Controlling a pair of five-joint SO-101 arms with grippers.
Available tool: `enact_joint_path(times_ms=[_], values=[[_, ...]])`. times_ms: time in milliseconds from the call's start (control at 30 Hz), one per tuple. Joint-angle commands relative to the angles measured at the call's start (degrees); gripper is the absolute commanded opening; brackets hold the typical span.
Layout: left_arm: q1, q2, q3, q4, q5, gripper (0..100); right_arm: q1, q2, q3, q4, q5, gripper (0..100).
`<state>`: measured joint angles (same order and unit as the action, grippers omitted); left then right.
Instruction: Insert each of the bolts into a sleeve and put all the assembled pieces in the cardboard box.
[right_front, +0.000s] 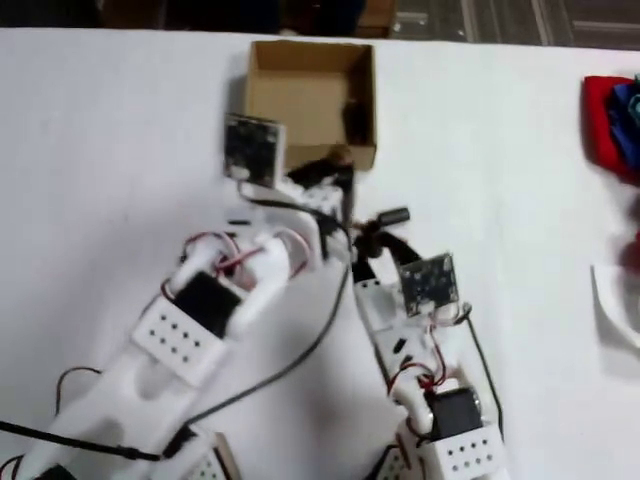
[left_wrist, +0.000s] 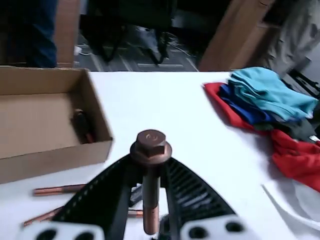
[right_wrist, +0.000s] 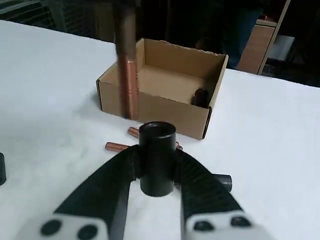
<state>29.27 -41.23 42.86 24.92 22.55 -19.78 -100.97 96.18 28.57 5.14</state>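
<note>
Your left gripper is clamped on a copper bolt, held upright with its head up. Your right gripper grips a black sleeve, also upright. The bolt hangs just beside the sleeve, not touching it. Loose bolts lie on the table in front of the cardboard box, which sits near the table's far edge. One assembled piece lies inside the box, against a side wall.

Over on the white worktop, a heap of cloths sits off to one side: a teal one on top, a blue one under it, a dark grey one beside it, and a red one spreading beneath. Just near the heap there's a white curved object, too cut off to identify. Beyond the worktop edge, a grey floor and tall brown wooden furniture panels.
</note>
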Motion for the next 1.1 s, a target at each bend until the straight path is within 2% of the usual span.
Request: enact_joint_path(times_ms=[0, 233, 333, 600, 833, 1067], values=[[1.8, -2.3, -2.4, -1.5, 0.3, 3, -0.6, -0.1, 0.3, -2.6, 0.1, 2.2], [1.9, -2.2, -2.5, -2.4, 0.2, 3, -0.9, -0.1, 0.2, -3.0, 0.1, 2.2], [1.9, -2.1, -2.2, -5.1, 0.2, 3, -0.9, -0.1, 0.2, -3.0, 0.1, 2.2], [1.9, 4.6, -3.1, -6.7, 0.5, 3, -0.6, -0.1, 0.2, -3.0, 0.1, 2.2], [2.0, 5.2, -2.7, -6.2, 0.6, 3, -0.5, -0.1, 0.2, -3.0, 0.1, 2.2], [5.5, 5.0, -3.1, -0.6, 0.6, 3, -0.5, -0.1, 0.2, -3.0, 0.1, 2.2]])
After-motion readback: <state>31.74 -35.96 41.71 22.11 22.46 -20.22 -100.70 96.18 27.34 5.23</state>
